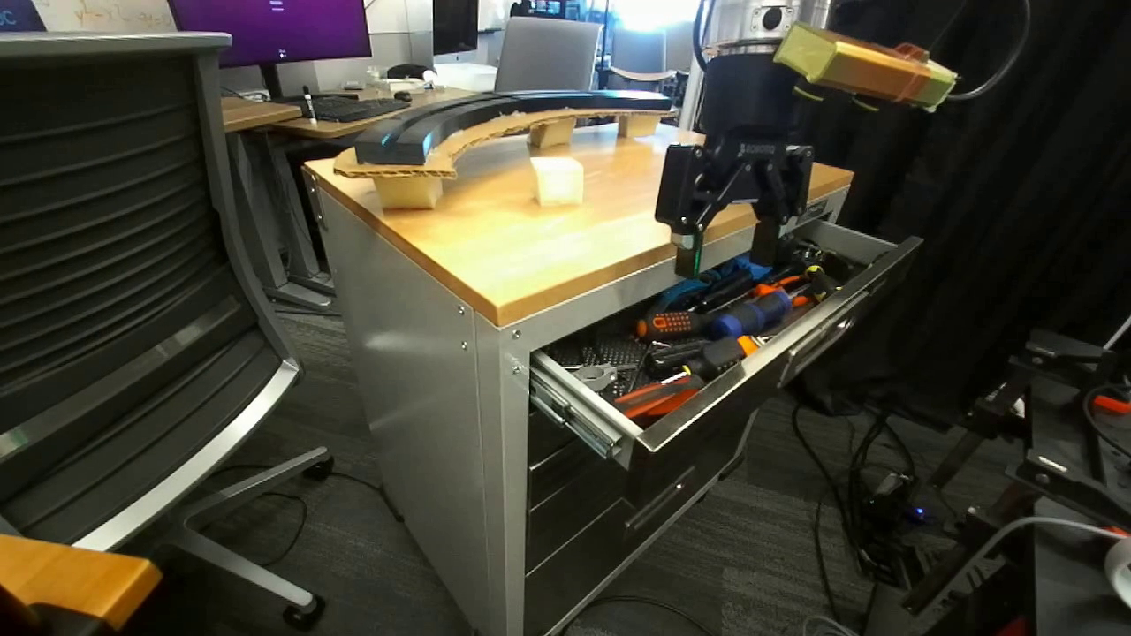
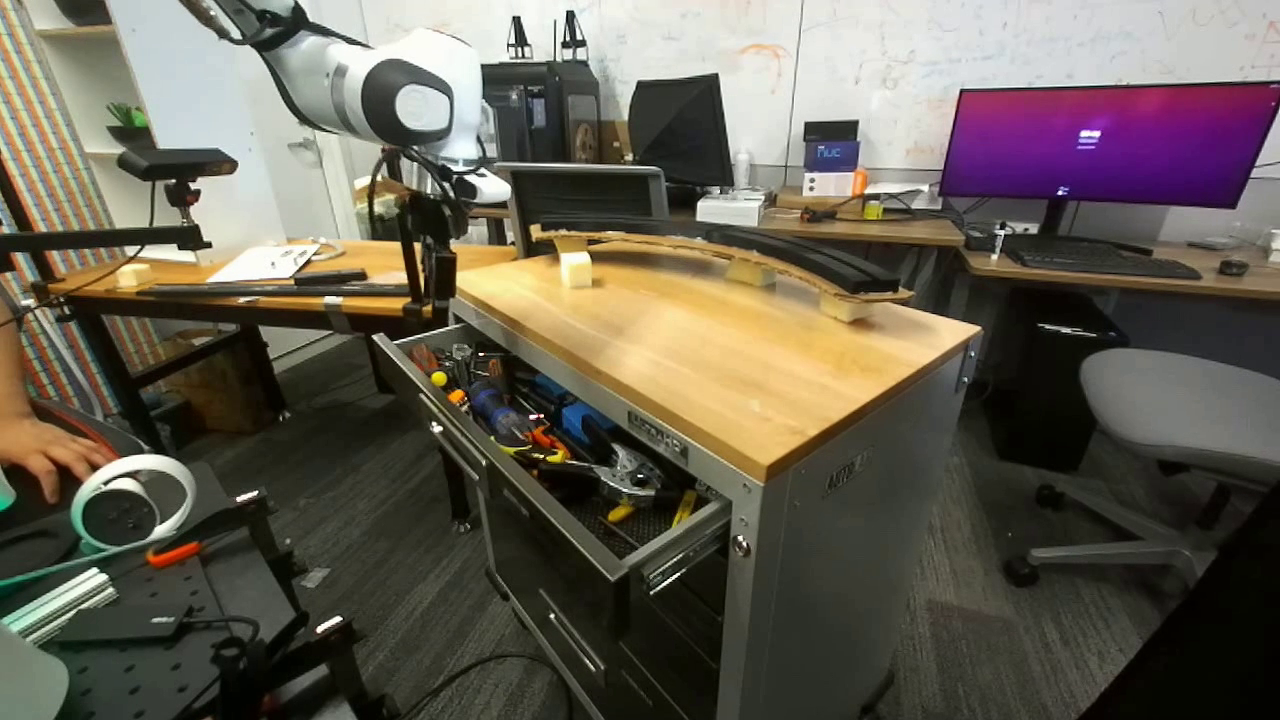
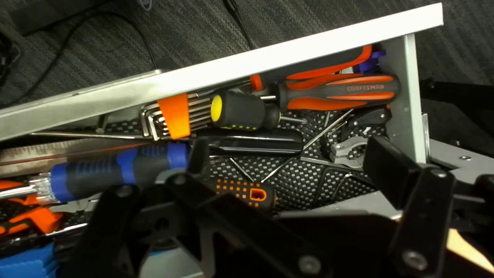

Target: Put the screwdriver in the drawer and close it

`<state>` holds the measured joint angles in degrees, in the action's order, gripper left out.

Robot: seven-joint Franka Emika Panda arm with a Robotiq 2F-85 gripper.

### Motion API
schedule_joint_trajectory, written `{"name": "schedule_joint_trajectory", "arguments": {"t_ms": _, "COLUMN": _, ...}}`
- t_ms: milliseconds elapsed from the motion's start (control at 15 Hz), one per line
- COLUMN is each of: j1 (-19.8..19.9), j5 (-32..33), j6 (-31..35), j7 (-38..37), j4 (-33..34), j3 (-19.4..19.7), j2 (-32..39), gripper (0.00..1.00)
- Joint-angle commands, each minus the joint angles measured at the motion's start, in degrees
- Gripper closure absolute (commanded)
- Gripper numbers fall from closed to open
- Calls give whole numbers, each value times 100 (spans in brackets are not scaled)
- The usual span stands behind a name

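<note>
The drawer (image 1: 782, 349) is pulled out and full of tools; it shows in both exterior views (image 2: 545, 520) and the wrist view (image 3: 231, 73). The screwdriver (image 3: 243, 110), stubby and black with a yellow end, lies in the drawer near its front panel, beside an orange hex key holder (image 3: 174, 116). Its yellow end shows in an exterior view (image 2: 439, 379). My gripper (image 1: 728, 250) points down above the drawer, open with nothing between its fingers. In the wrist view, the fingers (image 3: 291, 162) stand wide apart, and the screwdriver lies further toward the drawer front than they do.
The wooden worktop (image 1: 495, 247) edge is right behind the gripper. It carries a curved black piece (image 1: 512, 115) on cardboard and foam blocks (image 1: 558, 181). Orange, red and blue tools crowd the drawer, including a Craftsman handle (image 3: 343, 92). A person's hand (image 2: 50, 450) is at a side table.
</note>
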<state>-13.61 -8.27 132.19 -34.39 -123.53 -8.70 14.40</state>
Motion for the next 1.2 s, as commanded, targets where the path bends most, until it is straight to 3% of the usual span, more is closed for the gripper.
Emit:
{"name": "schedule_joint_trajectory", "arguments": {"t_ms": 0, "j1": -178, "j5": 514, "j6": -541, "j7": -1077, "j4": -423, "j3": 212, "j2": -408, "gripper": 0}}
{"name": "schedule_joint_trajectory", "arguments": {"t_ms": 267, "j1": -73, "j5": 395, "j6": -1602, "j7": -1679, "j4": -705, "j3": 136, "j2": -432, "gripper": 0}}
{"name": "schedule_joint_trajectory", "arguments": {"t_ms": 333, "j1": -44, "j5": 270, "j6": -1848, "j7": -1677, "j4": -701, "j3": 105, "j2": -321, "gripper": 25}}
{"name": "schedule_joint_trajectory", "arguments": {"t_ms": 400, "j1": -28, "j5": 127, "j6": -2056, "j7": -1666, "j4": -684, "j3": 78, "j2": -207, "gripper": 28}}
{"name": "schedule_joint_trajectory", "arguments": {"t_ms": 733, "j1": -188, "j5": 313, "j6": -913, "j7": -1667, "j4": -804, "j3": 58, "j2": 319, "gripper": 67}}
{"name": "schedule_joint_trajectory", "arguments": {"t_ms": 1000, "j1": -551, "j5": 1209, "j6": 434, "j7": -2259, "j4": -706, "j3": 281, "j2": 757, "gripper": 96}}
{"name": "schedule_joint_trajectory", "arguments": {"t_ms": 1133, "j1": -784, "j5": 1723, "j6": 790, "j7": -2652, "j4": -638, "j3": 419, "j2": 856, "gripper": 100}}
